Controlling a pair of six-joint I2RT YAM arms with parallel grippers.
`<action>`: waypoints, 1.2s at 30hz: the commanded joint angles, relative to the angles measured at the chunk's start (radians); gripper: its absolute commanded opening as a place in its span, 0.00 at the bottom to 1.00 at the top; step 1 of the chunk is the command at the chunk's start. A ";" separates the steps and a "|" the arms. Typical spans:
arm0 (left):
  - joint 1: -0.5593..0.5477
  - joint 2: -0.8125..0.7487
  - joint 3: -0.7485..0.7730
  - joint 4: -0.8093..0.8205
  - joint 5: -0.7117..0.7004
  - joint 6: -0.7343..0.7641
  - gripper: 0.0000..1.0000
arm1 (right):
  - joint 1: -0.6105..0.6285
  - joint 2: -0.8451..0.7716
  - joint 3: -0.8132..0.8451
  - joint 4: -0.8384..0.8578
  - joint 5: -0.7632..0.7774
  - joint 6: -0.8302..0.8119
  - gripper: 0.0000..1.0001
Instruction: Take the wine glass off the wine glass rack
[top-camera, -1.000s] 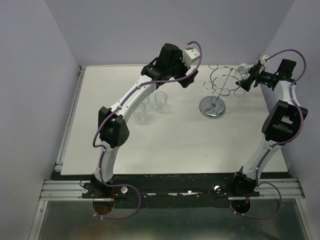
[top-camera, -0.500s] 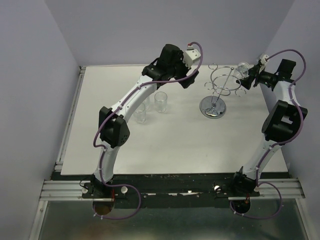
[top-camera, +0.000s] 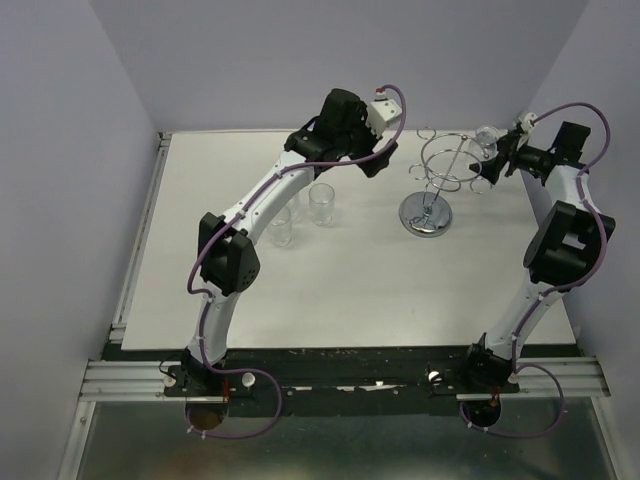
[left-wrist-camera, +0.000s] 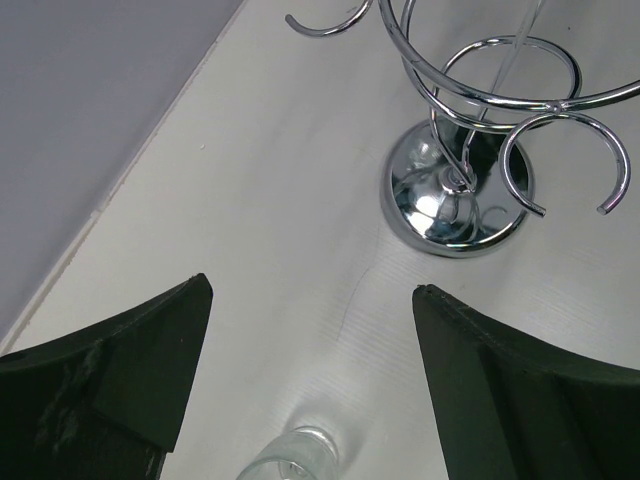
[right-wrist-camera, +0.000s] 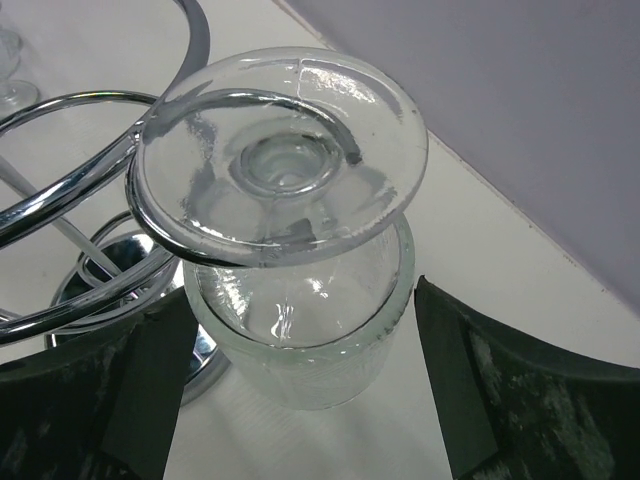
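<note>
The wine glass (right-wrist-camera: 300, 320) hangs upside down, its round foot (right-wrist-camera: 280, 155) resting on a hook of the chrome wine glass rack (right-wrist-camera: 90, 190). My right gripper (right-wrist-camera: 300, 395) is open, with its fingers on either side of the glass bowl and small gaps showing. In the top view the rack (top-camera: 428, 215) stands at the back right, the glass (top-camera: 487, 137) hangs on its right side, and the right gripper (top-camera: 491, 160) is at it. My left gripper (left-wrist-camera: 310, 330) is open and empty, above the table left of the rack's mirrored base (left-wrist-camera: 455, 195).
Three clear glasses (top-camera: 320, 203) stand on the white table left of the rack, under the left arm; one shows at the bottom of the left wrist view (left-wrist-camera: 295, 455). Purple walls close in at the back and right.
The right gripper has shifted slightly left toward the rack, around the hanging glass. The left arm has hardly moved.
</note>
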 joint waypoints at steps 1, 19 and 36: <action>-0.005 -0.013 -0.015 0.016 -0.018 0.001 0.99 | 0.008 -0.043 -0.035 0.088 -0.035 0.017 0.95; -0.008 -0.014 -0.022 0.023 -0.018 0.007 0.99 | 0.009 -0.046 -0.038 0.199 0.000 0.157 0.18; -0.008 -0.023 -0.048 0.035 -0.015 0.009 0.99 | -0.001 -0.054 -0.065 0.463 0.097 0.352 0.01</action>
